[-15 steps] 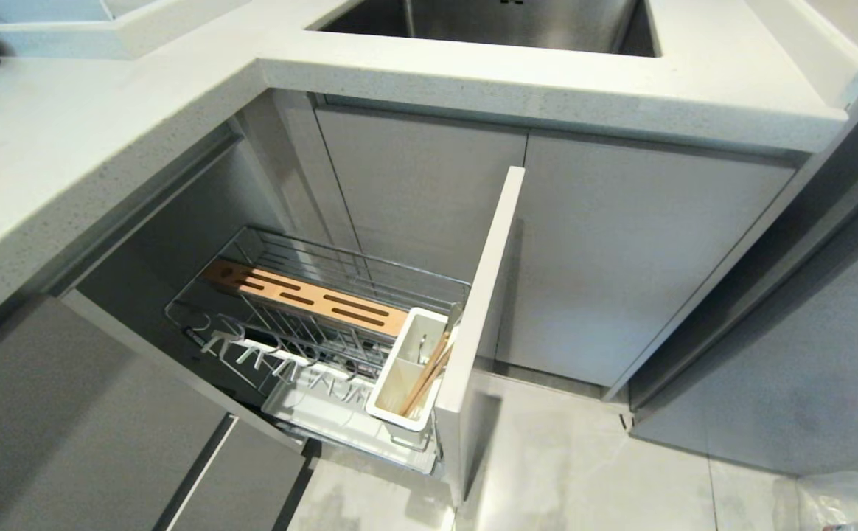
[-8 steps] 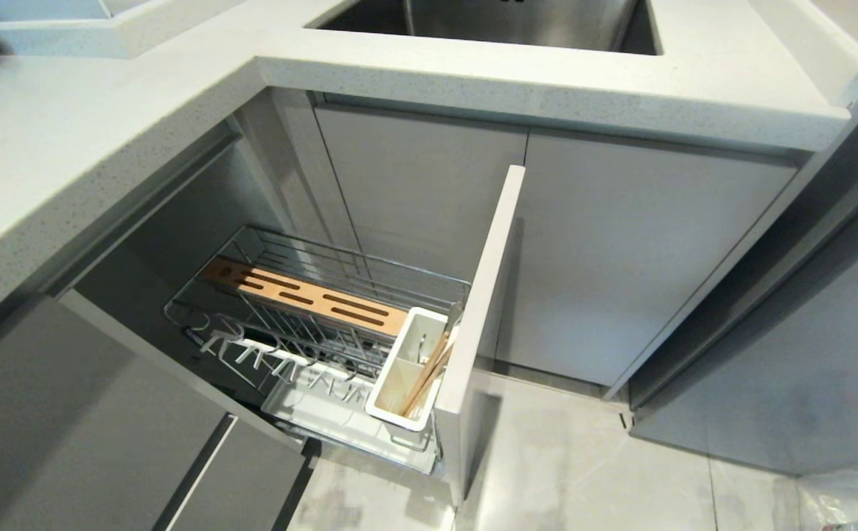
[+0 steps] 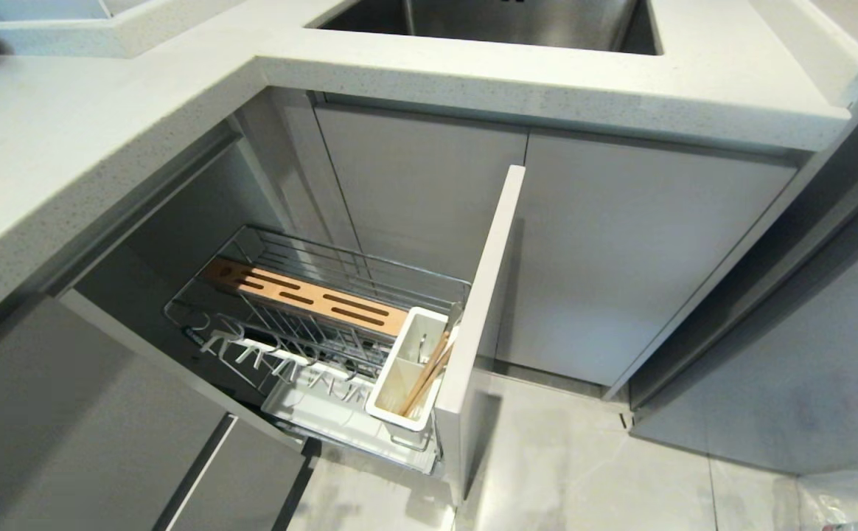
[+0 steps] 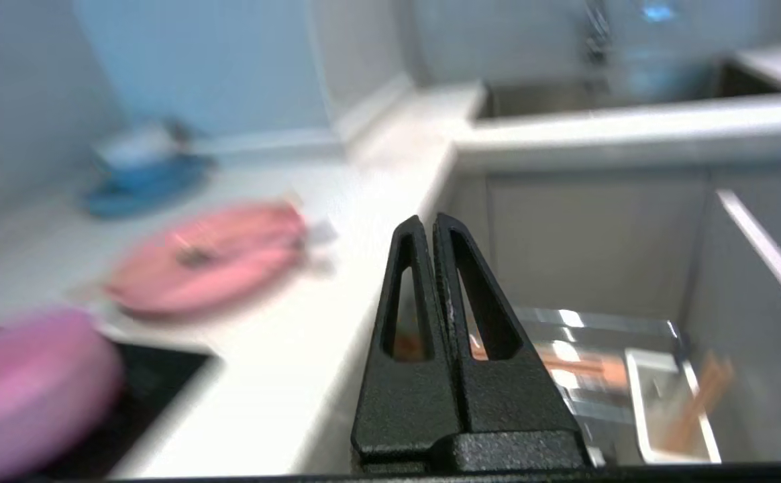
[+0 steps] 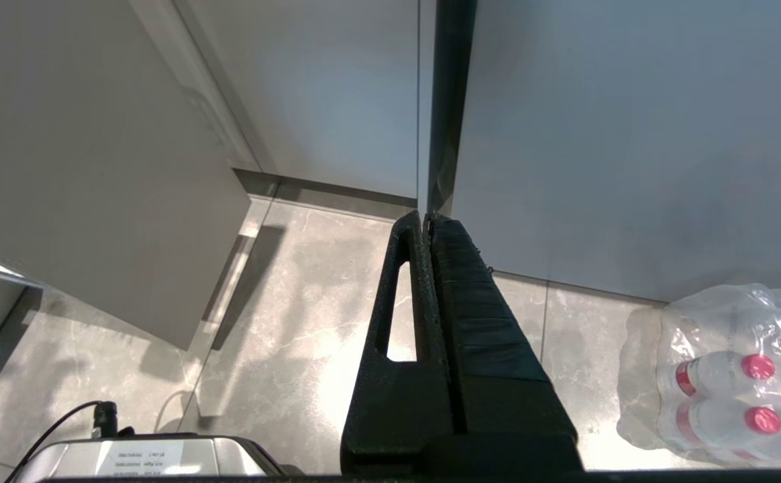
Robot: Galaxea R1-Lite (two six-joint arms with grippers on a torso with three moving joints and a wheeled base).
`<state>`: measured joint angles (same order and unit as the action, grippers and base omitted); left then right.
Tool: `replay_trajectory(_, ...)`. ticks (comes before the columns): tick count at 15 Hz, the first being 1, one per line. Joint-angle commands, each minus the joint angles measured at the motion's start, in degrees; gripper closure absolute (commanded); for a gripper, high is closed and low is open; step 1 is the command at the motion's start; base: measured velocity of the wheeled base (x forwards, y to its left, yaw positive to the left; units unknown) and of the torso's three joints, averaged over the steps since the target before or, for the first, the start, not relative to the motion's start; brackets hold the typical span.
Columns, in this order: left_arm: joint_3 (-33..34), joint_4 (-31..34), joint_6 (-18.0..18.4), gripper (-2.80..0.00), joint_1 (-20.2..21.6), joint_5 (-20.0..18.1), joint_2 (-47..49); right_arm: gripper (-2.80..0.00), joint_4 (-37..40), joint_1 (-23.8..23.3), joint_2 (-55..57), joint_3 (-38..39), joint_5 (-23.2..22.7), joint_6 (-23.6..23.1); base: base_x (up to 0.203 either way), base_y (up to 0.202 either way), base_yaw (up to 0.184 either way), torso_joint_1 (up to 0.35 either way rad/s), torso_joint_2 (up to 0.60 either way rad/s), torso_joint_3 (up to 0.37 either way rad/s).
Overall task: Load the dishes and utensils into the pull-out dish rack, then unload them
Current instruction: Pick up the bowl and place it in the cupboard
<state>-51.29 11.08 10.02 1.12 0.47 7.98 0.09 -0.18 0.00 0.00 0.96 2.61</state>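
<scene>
Pull-out dish rack (image 3: pixel 311 324) hasn't budged, chopsticks (image 3: pixel 425 372) in its caddy (image 3: pixel 407 369). My left gripper (image 4: pixel 429 225) is pinched shut, empty; plate (image 4: pixel 209 258) and bowl (image 4: pixel 21 382) wait near the worktop's edge, so more loading ahead.

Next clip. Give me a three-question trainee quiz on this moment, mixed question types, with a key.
1. True or false: the chopsticks stand in the white utensil caddy of the pull-out dish rack.
2. Where is the pink plate? A) in the rack B) on the countertop C) in the sink
3. How do the jaws of the left gripper and right gripper stand?

Key: 1 true. 2 B. 3 both shut, holding nothing.
</scene>
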Motion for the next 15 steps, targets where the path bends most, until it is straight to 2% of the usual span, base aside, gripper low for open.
replay_trajectory(1, -12.1, 4.2, 0.2, 0.00, 0.6, 2.3, 9.8, 0.00, 0.0, 0.0, 0.0, 0.1, 0.0, -0.1, 0.000, 0.000, 0.000, 0.000, 0.00, 0.000)
replay_trajectory(4, -29.9, 13.4, 0.7, 0.00, 0.7, 15.2, 25.0, 0.00, 0.0, 0.0, 0.0, 0.1, 0.0, 0.0, 0.000, 0.000, 0.000, 0.000, 0.00, 0.000)
replay_trajectory(6, -36.7, 16.3, 0.1, 0.00, 0.0, 24.6, 33.3, 0.00, 0.0, 0.0, 0.0, 0.1, 0.0, -0.1, 0.000, 0.000, 0.000, 0.000, 0.00, 0.000)
replay_trajectory(9, -44.4, 18.2, -4.7, 0.00, -1.4, 36.6, 42.7, 0.00, 0.0, 0.0, 0.0, 0.1, 0.0, 0.0, 0.000, 0.000, 0.000, 0.000, 0.00, 0.000)
replay_trajectory(11, -50.7, 20.8, -7.7, 0.00, -1.5, 42.3, 48.1, 0.00, 0.0, 0.0, 0.0, 0.1, 0.0, -0.1, 0.000, 0.000, 0.000, 0.000, 0.00, 0.000)
replay_trajectory(13, -59.7, 27.6, -11.5, 0.00, -1.2, 46.2, 54.2, 0.00, 0.0, 0.0, 0.0, 0.1, 0.0, 0.0, 0.000, 0.000, 0.000, 0.000, 0.00, 0.000)
replay_trajectory(15, -61.6, 32.6, -14.9, 0.00, 1.3, 48.9, 58.1, 0.00, 0.0, 0.0, 0.0, 0.1, 0.0, 0.0, 0.000, 0.000, 0.000, 0.000, 0.00, 0.000)
